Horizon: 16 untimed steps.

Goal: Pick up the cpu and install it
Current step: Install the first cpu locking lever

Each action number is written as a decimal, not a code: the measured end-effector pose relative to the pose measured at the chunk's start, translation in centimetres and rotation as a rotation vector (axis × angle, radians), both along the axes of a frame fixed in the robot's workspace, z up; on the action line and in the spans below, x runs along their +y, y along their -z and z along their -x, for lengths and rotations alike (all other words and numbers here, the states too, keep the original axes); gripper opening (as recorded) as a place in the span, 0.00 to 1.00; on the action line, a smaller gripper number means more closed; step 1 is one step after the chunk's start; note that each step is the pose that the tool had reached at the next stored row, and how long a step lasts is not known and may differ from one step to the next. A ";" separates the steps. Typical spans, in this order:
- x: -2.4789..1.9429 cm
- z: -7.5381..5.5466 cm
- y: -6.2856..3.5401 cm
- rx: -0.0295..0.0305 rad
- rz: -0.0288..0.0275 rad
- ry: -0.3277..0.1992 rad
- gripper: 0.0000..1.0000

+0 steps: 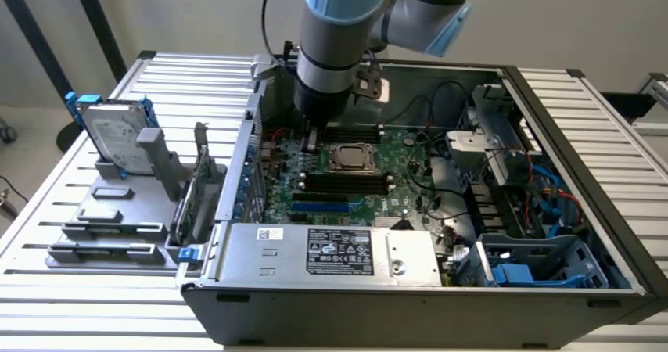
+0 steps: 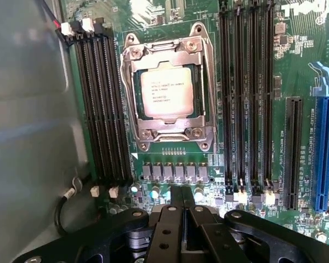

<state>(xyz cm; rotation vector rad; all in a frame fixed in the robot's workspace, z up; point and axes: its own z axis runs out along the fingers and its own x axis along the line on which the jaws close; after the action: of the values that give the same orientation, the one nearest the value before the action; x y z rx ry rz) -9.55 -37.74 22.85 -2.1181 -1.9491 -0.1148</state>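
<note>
Printing on the small square silver-grey cpu (image 2: 166, 92) (several dark lines, too fine to read) faces up from the metal socket frame (image 2: 132, 104) on the green motherboard (image 2: 304, 66), flanked by two banks of four black memory slots (image 2: 101, 104), while the black gripper (image 2: 182, 193), fingers pressed together and empty, hovers just beside it.
</note>
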 end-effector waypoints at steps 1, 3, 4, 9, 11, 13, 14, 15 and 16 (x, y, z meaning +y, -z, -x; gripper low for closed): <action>0.03 0.0 0.00 -0.0030 0.0042 -0.006 0.11; 0.14 0.0 -0.01 -0.0058 0.0182 -0.016 0.11; 0.21 0.0 -0.01 -0.0064 0.0255 -0.019 0.11; 0.54 0.0 -0.11 -0.0100 0.0591 -0.042 0.11; 0.65 0.0 -0.11 -0.0203 0.0632 -0.055 0.11; 0.72 0.0 -0.11 -0.0338 0.0664 -0.068 0.11; 0.75 0.0 -0.11 -0.0409 0.0678 -0.075 0.11; 0.77 0.0 -0.11 -0.0484 0.0694 -0.082 0.11; 0.79 0.0 -0.12 -0.0562 0.0710 -0.089 0.11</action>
<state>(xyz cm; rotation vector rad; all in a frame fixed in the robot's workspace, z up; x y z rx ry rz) -9.55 -36.95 22.97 -2.0885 -2.1064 -0.0903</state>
